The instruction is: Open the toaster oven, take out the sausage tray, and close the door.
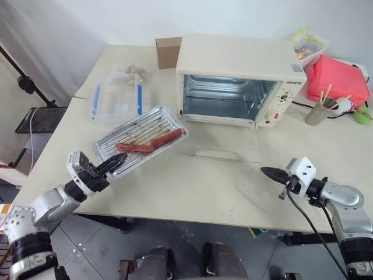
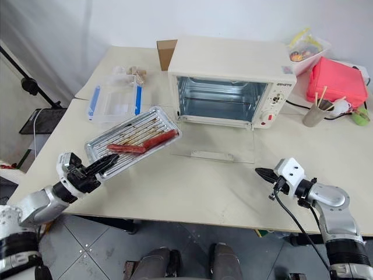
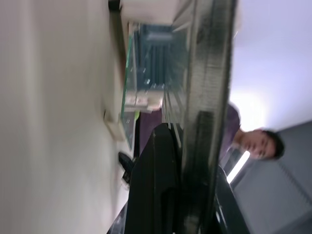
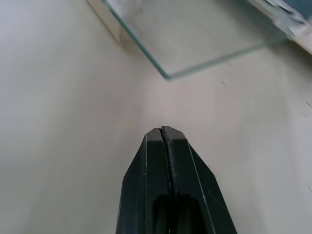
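Observation:
The cream-white toaster oven (image 1: 233, 81) stands at the back of the table with its cavity showing. Its glass door (image 1: 218, 146) lies folded down flat on the table, the bar handle (image 1: 217, 154) at its near edge. My left gripper (image 1: 118, 160) is shut on the near rim of the sausage tray (image 1: 143, 137), a shiny ridged tray that hangs tilted above the table left of the oven, with two sausages (image 1: 150, 143) on it. In the left wrist view the tray's edge (image 3: 207, 97) sits clamped between the fingers. My right gripper (image 1: 267, 171) is shut on nothing, low over the table near the door's right corner (image 4: 168, 75).
A clear plastic container with blue clips (image 1: 116, 100) lies behind the tray. A brown cardboard box (image 1: 168, 52) stands left of the oven. A red box (image 1: 337, 79), a cup of sticks (image 1: 319, 111) and a bag of items (image 1: 308, 46) crowd the back right. A person shows in the left wrist view.

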You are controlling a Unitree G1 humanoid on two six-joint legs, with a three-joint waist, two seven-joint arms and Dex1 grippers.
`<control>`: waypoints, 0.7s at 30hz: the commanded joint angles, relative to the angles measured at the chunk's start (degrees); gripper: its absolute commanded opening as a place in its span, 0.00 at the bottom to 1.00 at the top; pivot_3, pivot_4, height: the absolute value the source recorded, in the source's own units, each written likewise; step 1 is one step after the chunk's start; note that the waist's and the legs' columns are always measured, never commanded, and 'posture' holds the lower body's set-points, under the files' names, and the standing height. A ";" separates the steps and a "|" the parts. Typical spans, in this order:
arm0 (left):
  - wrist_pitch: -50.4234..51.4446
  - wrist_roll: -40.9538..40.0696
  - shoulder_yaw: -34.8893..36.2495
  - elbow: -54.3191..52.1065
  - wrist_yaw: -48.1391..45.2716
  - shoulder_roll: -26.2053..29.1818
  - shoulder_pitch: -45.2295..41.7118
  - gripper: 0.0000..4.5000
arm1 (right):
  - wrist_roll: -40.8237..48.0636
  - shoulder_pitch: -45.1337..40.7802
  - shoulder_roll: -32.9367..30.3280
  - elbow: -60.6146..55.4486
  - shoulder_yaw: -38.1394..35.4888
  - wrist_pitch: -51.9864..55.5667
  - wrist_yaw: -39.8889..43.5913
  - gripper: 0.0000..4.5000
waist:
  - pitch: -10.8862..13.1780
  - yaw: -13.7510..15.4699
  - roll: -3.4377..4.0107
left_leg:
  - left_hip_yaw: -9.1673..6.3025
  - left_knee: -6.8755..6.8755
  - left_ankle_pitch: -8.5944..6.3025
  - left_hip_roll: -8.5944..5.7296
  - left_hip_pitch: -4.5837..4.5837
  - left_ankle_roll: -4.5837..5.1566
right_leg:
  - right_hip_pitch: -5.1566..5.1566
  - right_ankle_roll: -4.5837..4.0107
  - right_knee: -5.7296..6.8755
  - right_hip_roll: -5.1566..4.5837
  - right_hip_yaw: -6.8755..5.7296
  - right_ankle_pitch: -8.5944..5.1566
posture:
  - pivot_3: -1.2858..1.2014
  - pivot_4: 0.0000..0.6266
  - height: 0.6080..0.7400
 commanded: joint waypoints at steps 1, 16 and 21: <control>-3.81 -2.42 5.59 -7.07 3.67 -4.91 3.26 0.00 | 2.29 -2.46 1.80 0.59 -0.26 0.16 0.54 0.00 | 0.00 0.17 0.00 | 0.02 0.00 -0.03 0.00 0.10 0.01 | 0.09 0.00 -0.02 0.00 0.00 0.00 | 0.52 0.24 1.00; -4.28 -2.42 10.53 -12.18 8.76 -9.35 4.70 0.00 | 24.21 -8.71 4.43 -10.58 -12.50 13.73 -1.94 0.00 | 0.00 0.36 0.00 | 0.15 -0.09 -0.18 0.02 0.24 -0.02 | 0.21 -0.01 -0.24 0.08 0.06 -0.01 | 0.52 0.24 1.00; 0.13 -2.42 5.44 -8.00 6.11 -3.41 2.56 0.00 | 27.13 -5.23 1.40 -17.36 -14.25 20.65 -1.59 0.04 | 0.00 0.46 0.00 | 0.15 -0.20 -0.20 0.02 0.24 -0.03 | 0.24 -0.02 -0.40 0.08 0.07 -0.01 | 0.52 0.24 1.00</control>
